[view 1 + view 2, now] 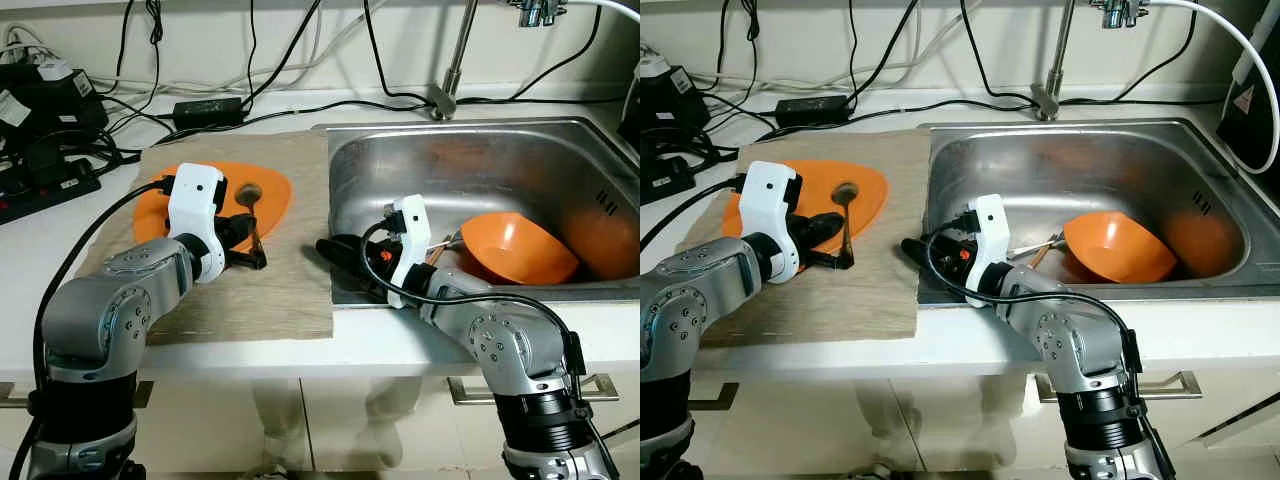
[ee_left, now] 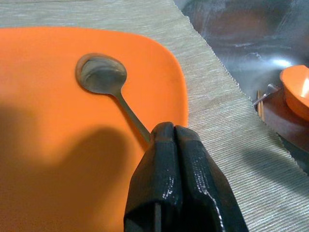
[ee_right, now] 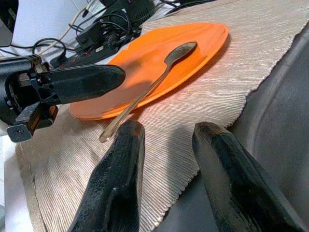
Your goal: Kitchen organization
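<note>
While I watch from the head camera, my left gripper (image 2: 166, 133) sits over the beige woven mat (image 1: 270, 290) on the white counter (image 1: 300, 345), its jaws pressed together. In the left wrist view they look closed around the thin handle of the metal spoon (image 2: 104, 77), though the right wrist view shows the handle running past below them, so I cannot tell for sure that they grip it. That spoon's bowl rests on the flat orange plate (image 1: 275, 195), at about 12 o'clock from the gripper; its handle slopes off the plate's near edge towards the mat.

My right gripper (image 3: 166, 140) reaches across the stainless steel sink (image 1: 500, 160) rim at about 3 o'clock from the plate, jaws spread apart and holding nothing, their tips above the mat's frayed edge. Inside the sink, an orange bowl (image 1: 515, 245) lies tilted at the gripper's 3 o'clock, with utensil handles just beside it. Black cables (image 1: 60, 130) crowd the counter's 10 o'clock corner.
</note>
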